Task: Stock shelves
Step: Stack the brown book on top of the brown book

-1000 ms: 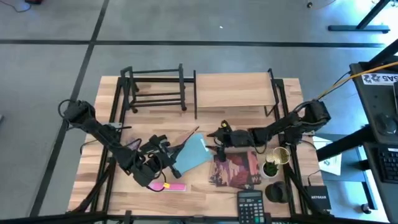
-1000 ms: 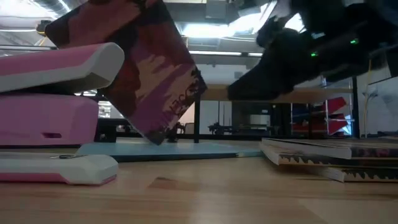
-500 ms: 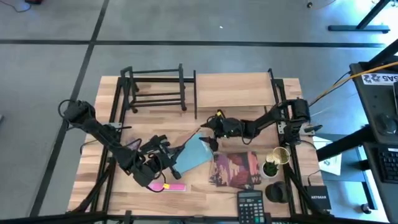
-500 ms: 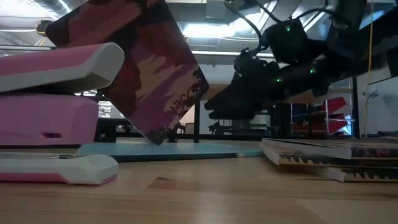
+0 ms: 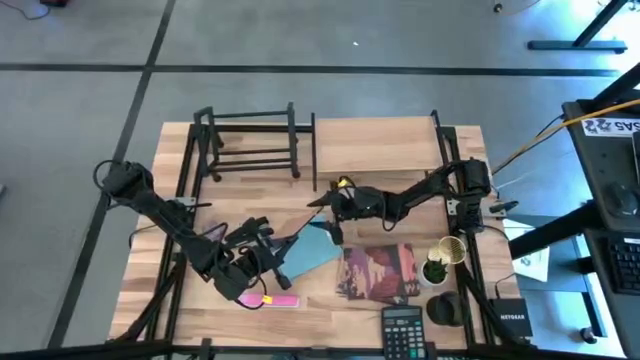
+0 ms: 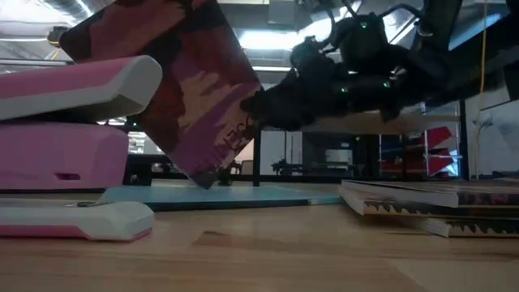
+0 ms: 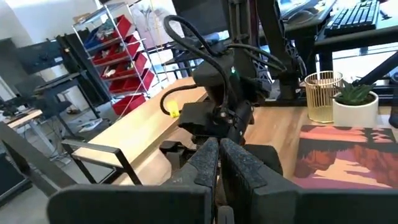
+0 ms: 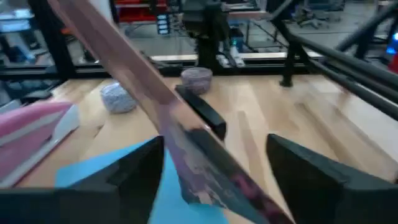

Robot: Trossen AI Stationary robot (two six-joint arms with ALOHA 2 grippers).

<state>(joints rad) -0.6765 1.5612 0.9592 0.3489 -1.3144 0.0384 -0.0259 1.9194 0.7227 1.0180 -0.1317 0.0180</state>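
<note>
Far left of the worktop (image 5: pixel 150 270), the left arm reaches in low; its gripper (image 5: pixel 262 262) sits near the front, fingers (image 7: pixel 205 163) pressed together on the edge of a dark red book (image 6: pixel 195 89), which it holds tilted up off the surface. A pink stapler (image 5: pixel 265 298) lies just in front of that gripper, close to the low camera. Under & beside the raised book a light-blue sheet (image 5: pixel 312 248) lies flat on the wood. At the back, left of centre, stands the black metal-bar rack (image 5: pixel 250 140); right next to it the light-wood shelf (image 5: pixel 375 145) on thin black posts, w/ nothing visible on its top board. Around centre, the right gripper (image 5: pixel 325 205) hangs in front of the shelf, over the blue sheet's far corner; its fingers (image 8: pixel 134 177) are spread wide either side of the tilted book's top edge, not touching it as far as I can tell. A small yellow bit (image 5: pixel 345 184) shows on that arm near the wrist. Further right, a second book w/ a red-orange cover (image 5: pixel 380 272) lies flat toward the front. Beyond it a gold wire cup (image 5: pixel 452 250), a small green plant (image 5: pixel 435 270), a dark round thing (image 5: pixel 445 308), and a calculator (image 5: pixel 403 325) at the front edge.
</note>
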